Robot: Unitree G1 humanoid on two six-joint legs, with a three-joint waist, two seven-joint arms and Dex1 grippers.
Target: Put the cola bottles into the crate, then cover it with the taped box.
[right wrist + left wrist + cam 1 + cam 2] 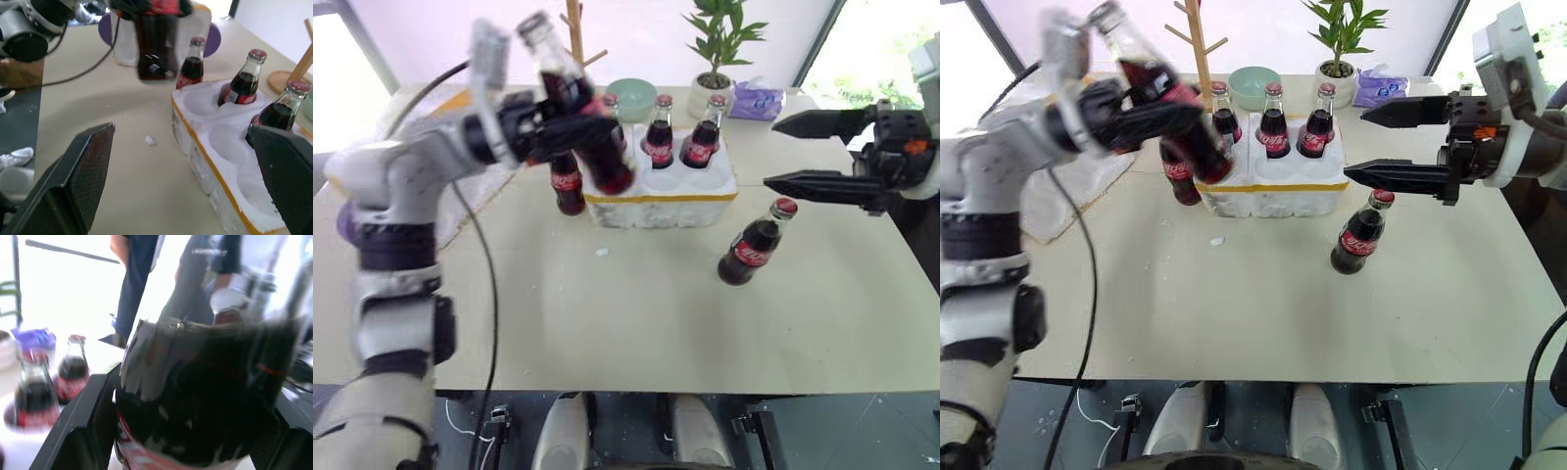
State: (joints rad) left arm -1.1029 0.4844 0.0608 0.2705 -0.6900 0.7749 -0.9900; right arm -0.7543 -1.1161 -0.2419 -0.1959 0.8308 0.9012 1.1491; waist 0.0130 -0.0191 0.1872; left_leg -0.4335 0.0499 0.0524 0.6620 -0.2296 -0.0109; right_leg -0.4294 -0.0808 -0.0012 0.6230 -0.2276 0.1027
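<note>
My left gripper (570,125) is shut on a cola bottle (579,108), which hangs tilted in the air above the left end of the crate (661,201). That bottle looms dark between the fingers (80,431) in the left wrist view. Three cola bottles (658,137) stand in the crate's far wells. Another bottle (568,183) stands on the table at the crate's left end. One more bottle (754,245) stands right of the crate, just below my open right gripper (770,154). The taped box (1062,196) lies at the far left, mostly hidden behind my left arm.
Behind the crate are a green bowl (631,95), a potted plant (715,59), a wooden rack (576,39) and a purple tissue pack (756,98). A foam crumb (602,252) lies on the table (636,323). A person (139,279) stands beyond the table.
</note>
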